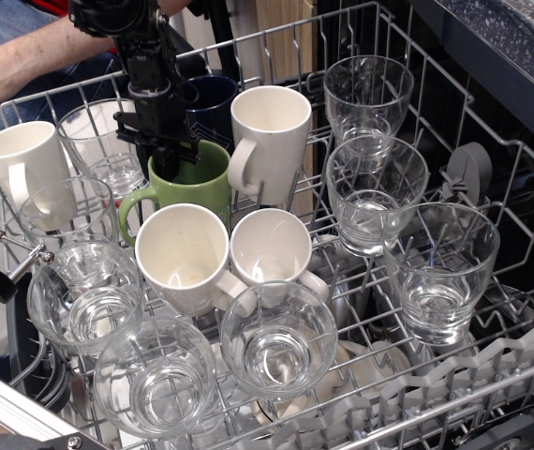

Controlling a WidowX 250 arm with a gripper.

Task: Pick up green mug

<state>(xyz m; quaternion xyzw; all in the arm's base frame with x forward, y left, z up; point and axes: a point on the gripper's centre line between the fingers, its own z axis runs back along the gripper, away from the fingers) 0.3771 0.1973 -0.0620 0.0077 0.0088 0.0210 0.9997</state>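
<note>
One rack: the wire dish rack (492, 141) holds every mug and glass, packed close.
Green mug: the green mug (190, 190) stands upright near the rack's back left, raised above the mugs in front of it, with its loop handle turned left. Inside it looks bare as far as can be seen.
Gripper: the gripper (169, 148) comes down from the top left and is clamped on the green mug's back rim, one finger inside and one outside.
White mugs: a tall white mug (267, 142) stands just right of the green one; two white mugs (185, 255) (271, 251) lie tilted in front; a fourth (22, 164) stands at the far left. All are bare inside.
Navy mug: the dark mug (209, 98) sits behind the green mug, partly hidden by the gripper.
Glasses: three glasses (376, 192) line the right side, others (276, 339) fill the front and left; some hold a little water at the bottom.
Room: the green mug is hemmed in front and right; the open room is above.
Edge: a person's arm (23, 66) shows beyond the rack's back left.
</note>
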